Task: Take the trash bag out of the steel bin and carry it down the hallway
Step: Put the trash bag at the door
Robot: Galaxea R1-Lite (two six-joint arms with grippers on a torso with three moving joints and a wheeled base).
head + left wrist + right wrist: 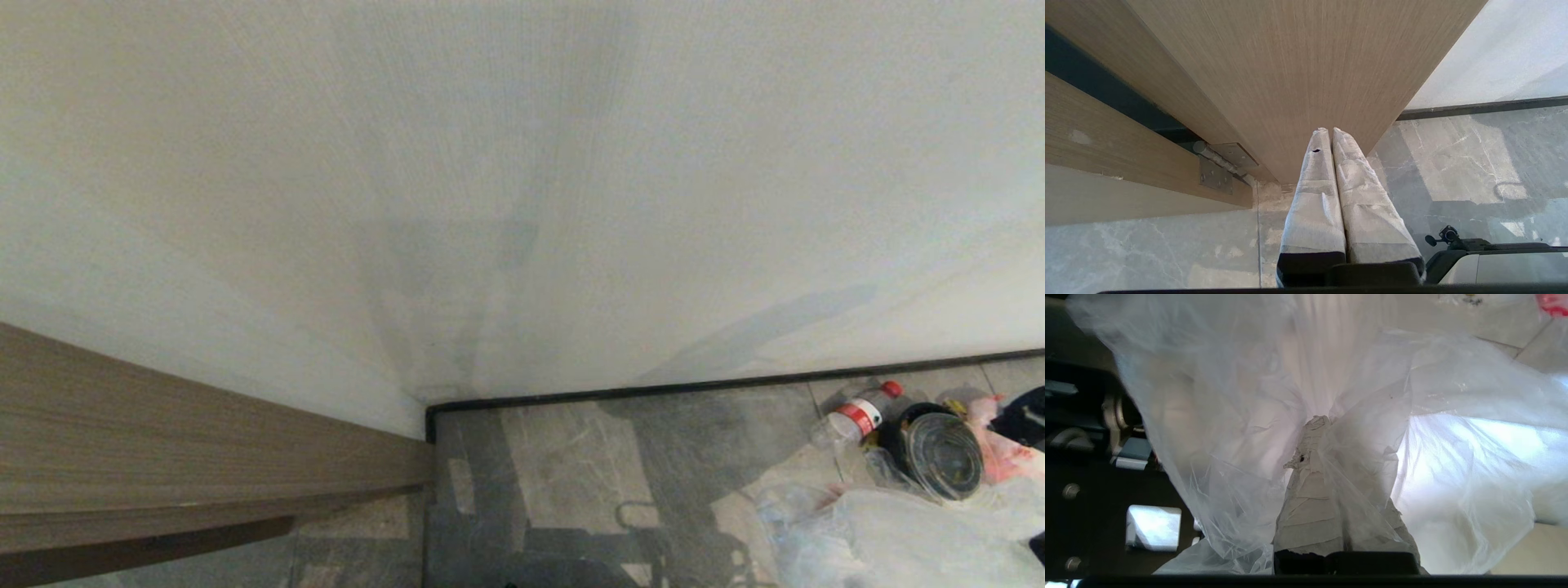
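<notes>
The right claw (1327, 428) pinches the clear bag (1453, 465) — plastic drapes all around its tips, ready for carrying. The left claw (1327, 131), pressed together, idles by the door (1290, 61).

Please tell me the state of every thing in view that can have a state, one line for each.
trash bag: out of any bin, held by the right end effector, partly on the floor.
right end effector: shut on the trash bag.
left end effector: shut, empty.
plastic bottle: lying on its side, red cap on.
wooden door: open.
</notes>
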